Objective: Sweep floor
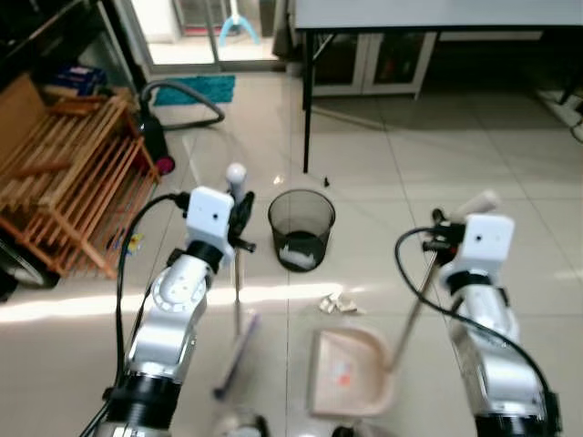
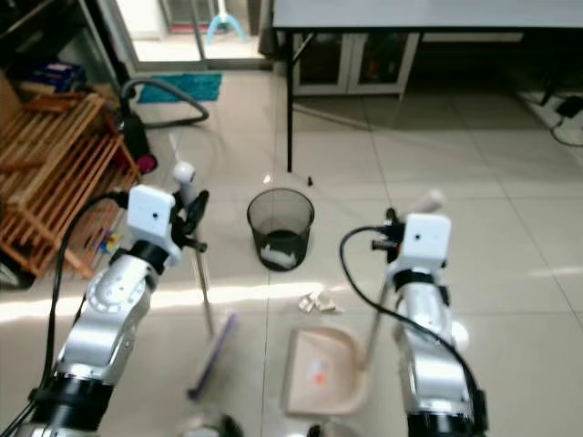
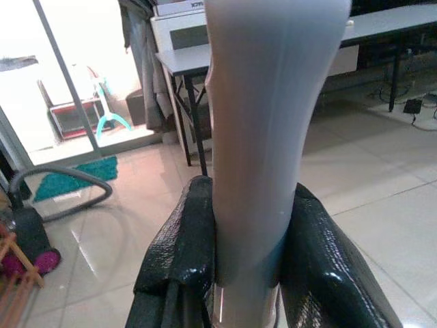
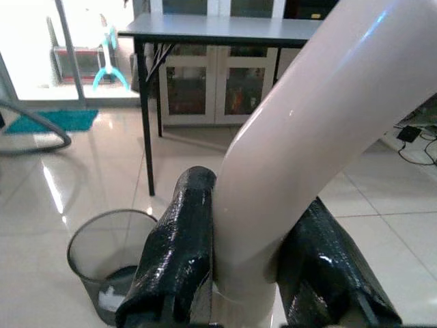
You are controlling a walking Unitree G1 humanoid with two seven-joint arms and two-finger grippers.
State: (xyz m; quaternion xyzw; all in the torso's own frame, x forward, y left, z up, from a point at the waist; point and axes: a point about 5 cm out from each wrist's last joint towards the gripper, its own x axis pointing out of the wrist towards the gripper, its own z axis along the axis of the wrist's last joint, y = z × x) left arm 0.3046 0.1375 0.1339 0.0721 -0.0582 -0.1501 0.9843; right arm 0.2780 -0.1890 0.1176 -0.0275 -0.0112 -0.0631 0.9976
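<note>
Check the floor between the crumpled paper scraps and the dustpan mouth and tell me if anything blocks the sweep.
Nothing visible does. The paper scraps lie on bare tile just beyond the dustpan mouth. The broom head sits off to the robot's left, and the wire bin stands farther away, out of that path.

We have bare tile ahead of the bin (image 1: 301, 228) and off to our right. On our left the wooden rack (image 1: 68, 173) and vacuum hose (image 1: 182, 96) crowd the floor; the table (image 1: 437, 18) leg (image 1: 307, 109) stands just behind the bin.
</note>
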